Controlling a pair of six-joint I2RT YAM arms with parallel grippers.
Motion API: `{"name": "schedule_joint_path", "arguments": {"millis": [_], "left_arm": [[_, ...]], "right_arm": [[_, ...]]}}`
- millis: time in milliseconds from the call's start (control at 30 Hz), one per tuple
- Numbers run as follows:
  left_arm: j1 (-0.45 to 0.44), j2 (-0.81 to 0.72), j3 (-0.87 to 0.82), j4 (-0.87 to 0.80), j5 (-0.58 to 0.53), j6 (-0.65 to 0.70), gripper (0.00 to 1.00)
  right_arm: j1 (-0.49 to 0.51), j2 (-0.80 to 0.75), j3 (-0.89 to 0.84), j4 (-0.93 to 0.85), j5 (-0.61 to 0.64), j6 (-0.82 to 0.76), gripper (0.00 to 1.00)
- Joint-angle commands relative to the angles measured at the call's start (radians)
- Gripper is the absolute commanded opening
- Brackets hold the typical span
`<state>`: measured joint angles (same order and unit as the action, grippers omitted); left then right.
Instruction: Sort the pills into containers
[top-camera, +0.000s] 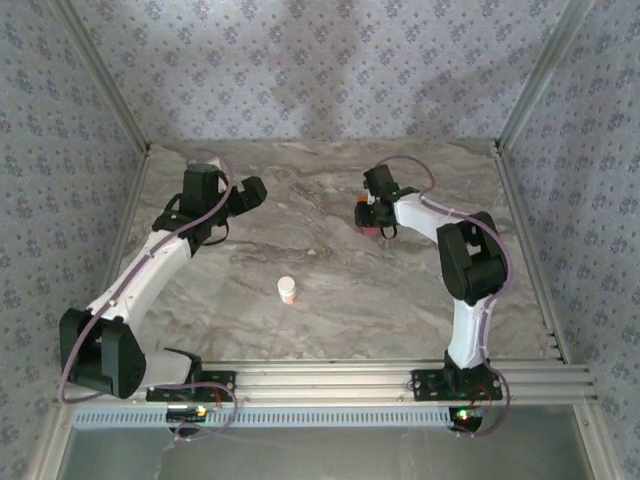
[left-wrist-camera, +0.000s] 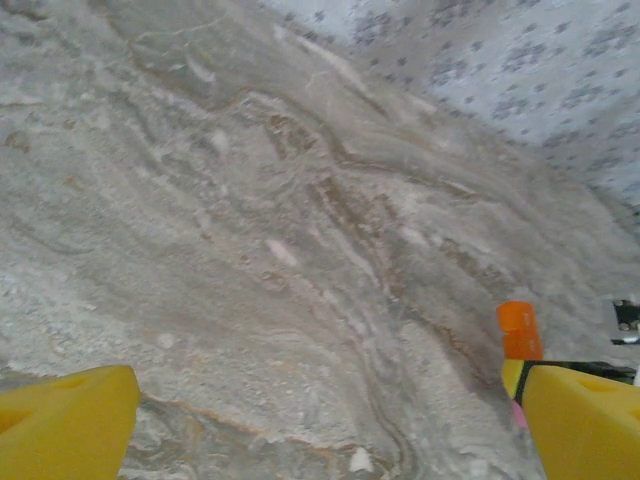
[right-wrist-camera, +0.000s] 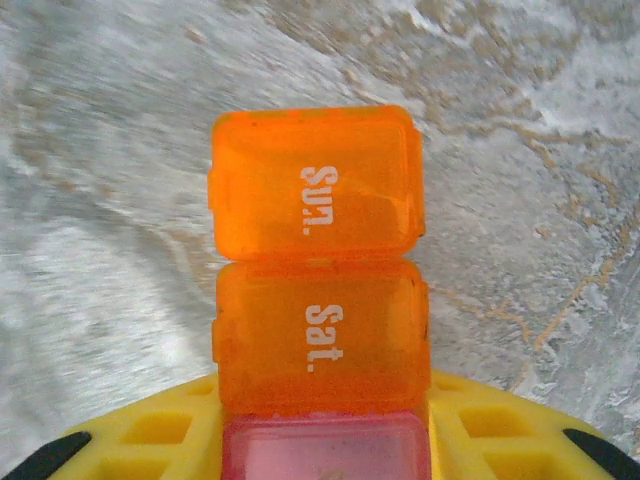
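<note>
Orange-and-pink containers (right-wrist-camera: 318, 290) in right jaws; left jaws apart

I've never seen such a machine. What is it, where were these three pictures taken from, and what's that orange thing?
These are two robot arms bolted to a marble-patterned table. The overhead picture looks down on both: left arm, right arm. The other two come from cameras on the wrists. A white bottle stands between the arms. The right arm's jaws seem closed on a pill box with orange lids marked Sun. and Sat.; the left arm's yellow jaws are open, holding nothing.
</note>
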<state>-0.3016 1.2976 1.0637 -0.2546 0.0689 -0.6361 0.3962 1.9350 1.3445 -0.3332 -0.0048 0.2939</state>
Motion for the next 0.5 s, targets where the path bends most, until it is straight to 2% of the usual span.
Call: {"name": "schedule_joint_path", "arguments": {"millis": [0,133,467], "left_arm": [[-0.005,-0.032,0.012,0.054,0.078,-0.034,0.98],[-0.005,-0.001,0.029,0.094,0.181,-0.070,0.98],[-0.007,0.113,0.034,0.347,0.413,-0.268,0.98]], "right_arm": [[0.011,-0.085,-0.011,-0.008,-0.099,-0.025,0.33],[0.026,-0.132,-0.039,0.006,-0.165,-0.010,0.33],[0.100,-0.259,-0.143,0.135,-0.317,-0.032,0.33]]}}
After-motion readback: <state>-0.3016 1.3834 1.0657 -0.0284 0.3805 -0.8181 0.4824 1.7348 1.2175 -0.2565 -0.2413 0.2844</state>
